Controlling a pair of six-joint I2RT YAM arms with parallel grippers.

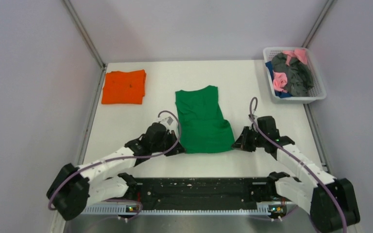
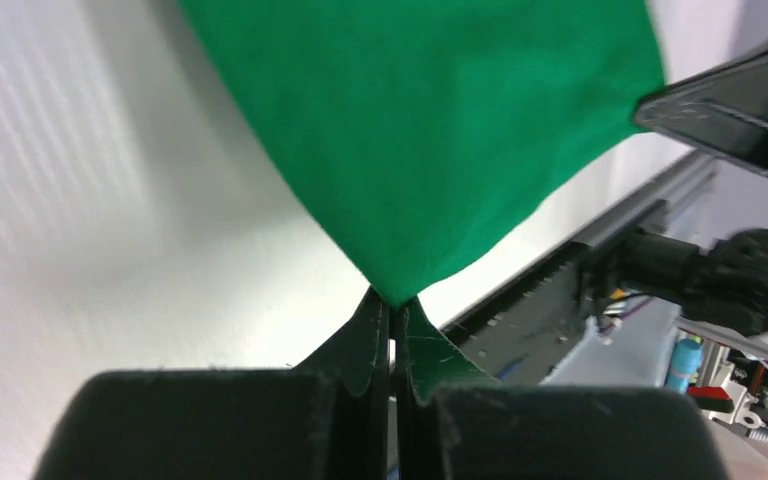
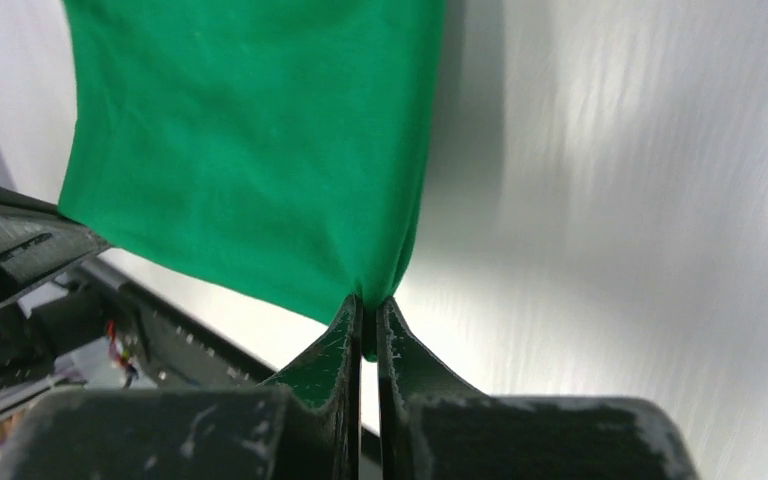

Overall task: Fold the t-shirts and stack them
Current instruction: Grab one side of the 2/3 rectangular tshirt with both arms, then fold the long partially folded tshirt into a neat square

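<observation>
The green t-shirt [image 1: 203,119] lies in the middle of the white table, in a broad, roughly rectangular shape. My left gripper [image 1: 180,150] is shut on its near left corner, and my right gripper [image 1: 235,144] is shut on its near right corner. In the left wrist view the fingertips [image 2: 380,312] pinch the green cloth [image 2: 430,130]. In the right wrist view the fingertips [image 3: 352,312] pinch the green cloth [image 3: 250,150] the same way. The orange t-shirt [image 1: 124,86] lies folded flat at the far left, apart from both grippers.
A white basket [image 1: 317,96] at the far right holds pink, dark grey and blue garments. Grey walls close the table at the left, right and back. The black base rail [image 1: 199,191] runs along the near edge between the arm bases.
</observation>
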